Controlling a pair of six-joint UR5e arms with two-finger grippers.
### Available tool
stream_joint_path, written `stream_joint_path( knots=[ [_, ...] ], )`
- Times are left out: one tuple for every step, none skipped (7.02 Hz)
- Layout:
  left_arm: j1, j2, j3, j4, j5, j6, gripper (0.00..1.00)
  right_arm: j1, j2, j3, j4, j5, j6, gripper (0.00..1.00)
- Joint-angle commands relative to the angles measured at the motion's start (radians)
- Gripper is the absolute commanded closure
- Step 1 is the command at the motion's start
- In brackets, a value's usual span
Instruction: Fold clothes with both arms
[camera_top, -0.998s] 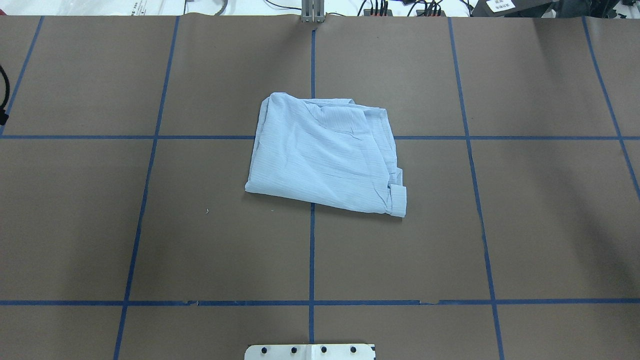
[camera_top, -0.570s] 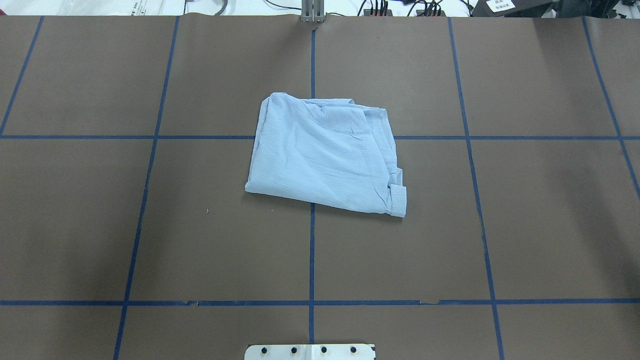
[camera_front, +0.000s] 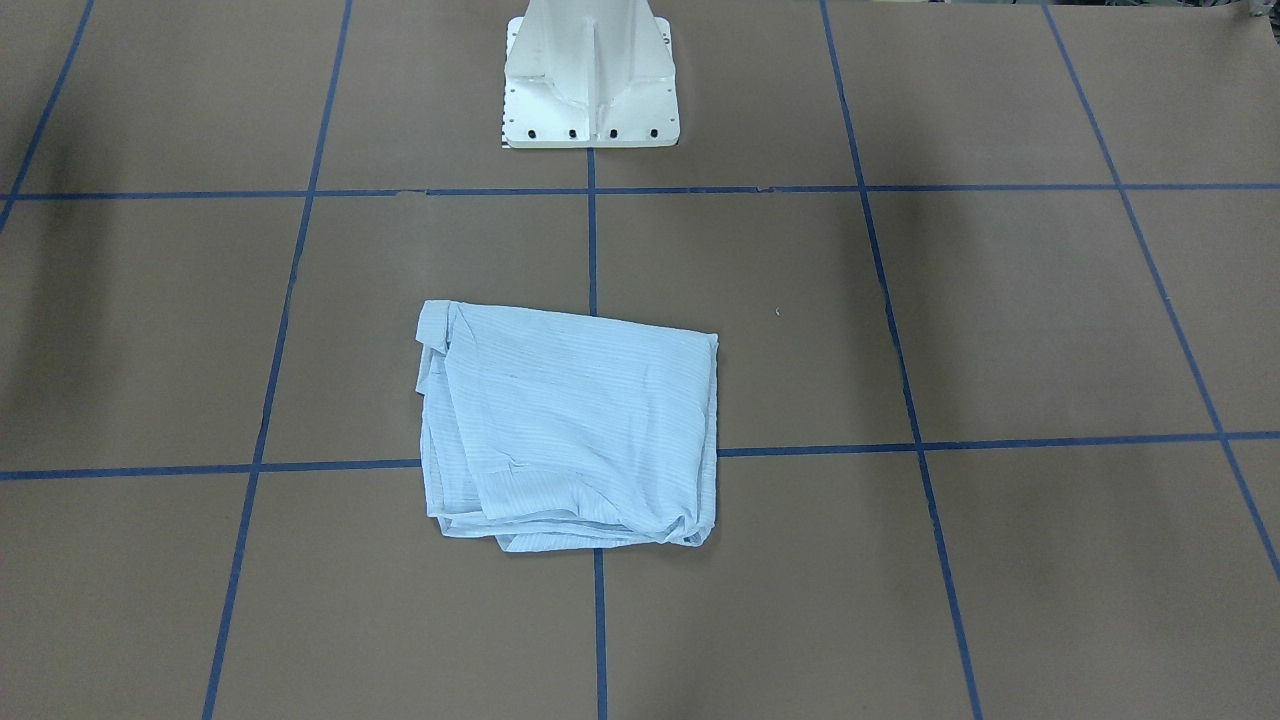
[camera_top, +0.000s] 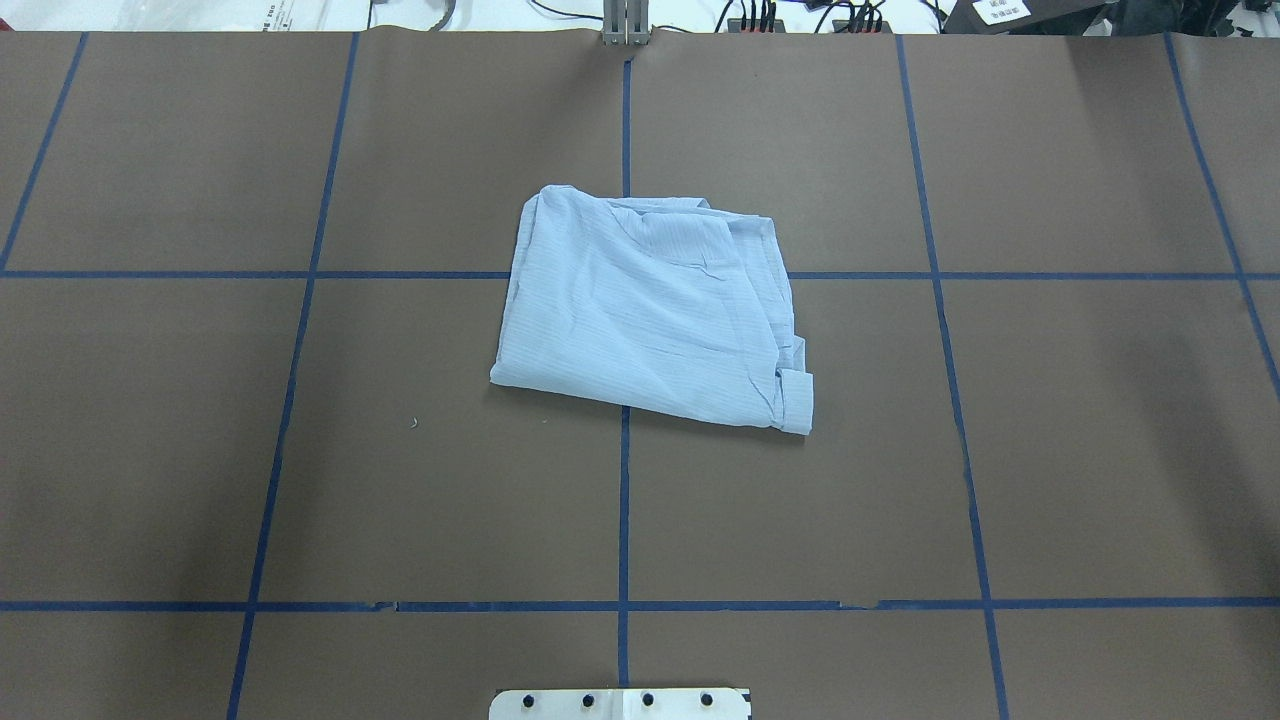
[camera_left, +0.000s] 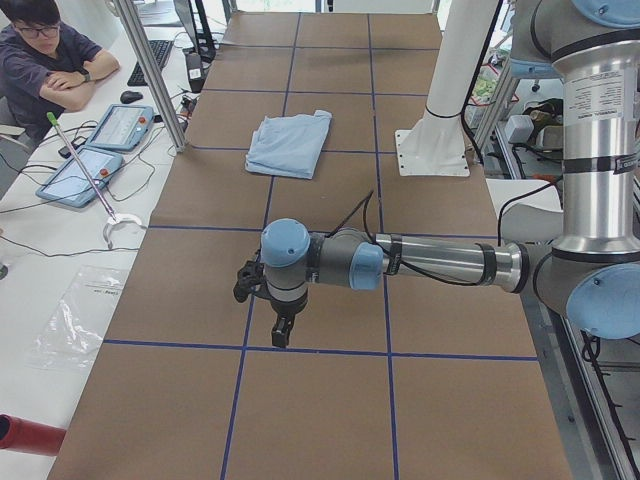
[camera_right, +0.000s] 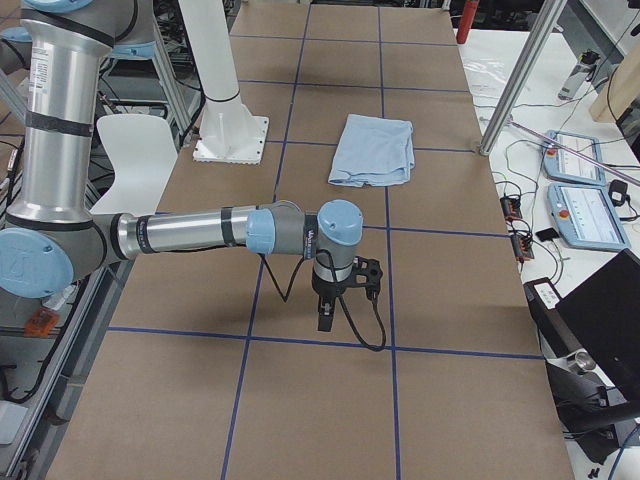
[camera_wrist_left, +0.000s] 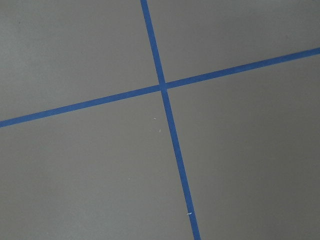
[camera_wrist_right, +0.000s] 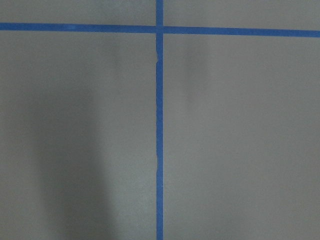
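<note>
Now that the left arm (camera_left: 430, 262) has cleared the overhead view's left edge, the shirt (camera_top: 650, 310) lies folded and unmoved at the middle of the table (camera_top: 300, 480), so folding looks done. The left gripper (camera_left: 282, 337) and right gripper (camera_right: 323, 322) hang far from it, and I cannot tell how wide either stands.

Overhead cam is looking forward and down from the robot's side of the shirt (camera_top: 650, 310), which is sitting mid-frame. Front cam is facing back from the shirt's far side, steeply down, with the pedestal (camera_front: 590, 80) at top. Those two are sharing the shirt, the pedestal foot and the tape grid (camera_top: 624, 500). End cams are looking along the table (camera_left: 320, 400) from well off either end, with the left arm (camera_left: 400, 262) or right arm (camera_right: 200, 232) filling the foreground and the shirt small beyond. Wrist cams are each looking down, close on a tape crossing (camera_wrist_left: 162, 87).
</note>
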Motion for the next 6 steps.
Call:
stream_joint_path(
  knots=[
    [-0.001, 0.008, -0.004, -0.007, 0.008, 0.001, 0.00, 0.000, 0.002, 0.002, 0.000, -0.001, -0.001, 0.00],
    [0.001, 0.007, -0.005, -0.009, 0.012, 0.002, 0.00, 0.000, 0.002, 0.002, 0.000, 0.000, -0.001, 0.00],
    [0.001, 0.005, -0.007, -0.009, 0.010, 0.002, 0.00, 0.000, 0.003, 0.005, 0.000, -0.001, -0.001, 0.00],
    [0.001, 0.005, -0.013, -0.009, 0.010, 0.001, 0.00, 0.000, 0.009, 0.002, 0.000, -0.001, -0.001, 0.00],
    [0.001, 0.005, -0.015, -0.009, 0.010, 0.001, 0.00, 0.000, 0.011, 0.001, 0.003, -0.001, -0.001, 0.00],
    [0.001, 0.005, -0.019, -0.010, 0.010, 0.001, 0.00, 0.000, 0.011, -0.001, 0.040, -0.001, 0.001, 0.00]
  ],
)
